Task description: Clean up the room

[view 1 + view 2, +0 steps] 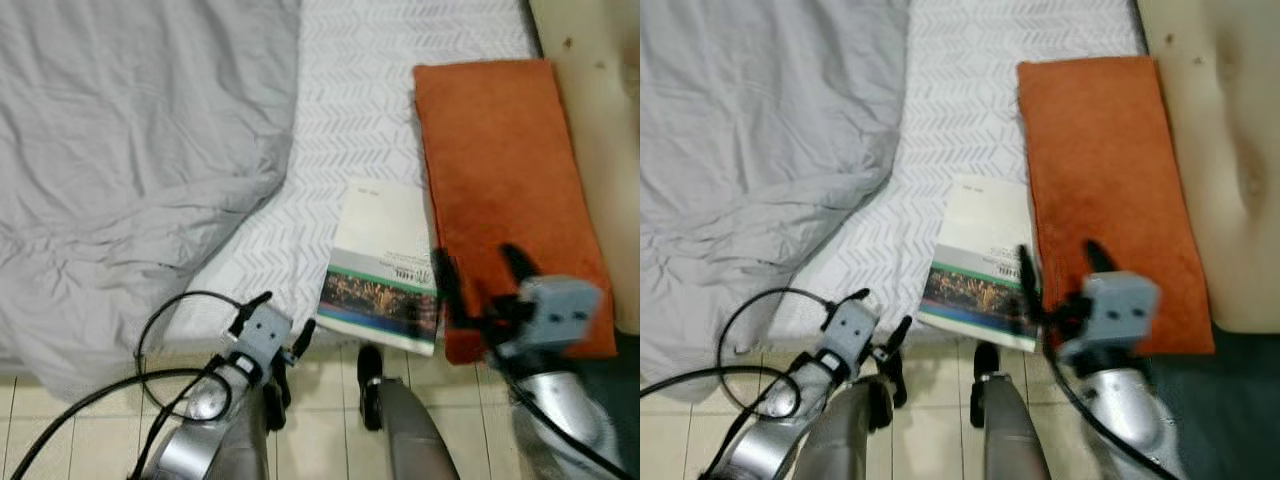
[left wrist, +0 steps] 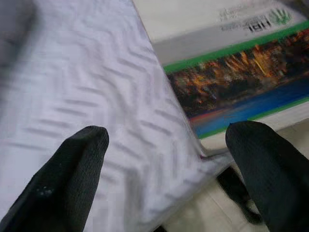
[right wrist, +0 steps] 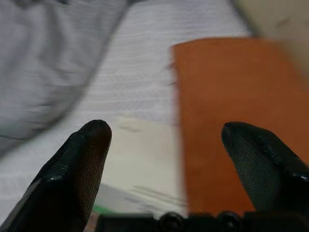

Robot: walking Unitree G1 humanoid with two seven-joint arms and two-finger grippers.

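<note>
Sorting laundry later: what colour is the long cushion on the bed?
Rust orange cushion, clearest in the left eye view.

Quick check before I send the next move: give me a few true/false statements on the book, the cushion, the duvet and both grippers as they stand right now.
1. The book lies on the bed sheet, near the bed's edge. True.
2. The orange cushion lies on the floor tiles. False: it lies on the bed, to the right of the book.
3. The right gripper is open, over the near end of the cushion. True.
4. The left gripper is shut on the book. False: it is open, by the bed's edge, holding nothing.
5. The grey duvet covers the book. False: it is bunched to the left, apart from the book.
</note>
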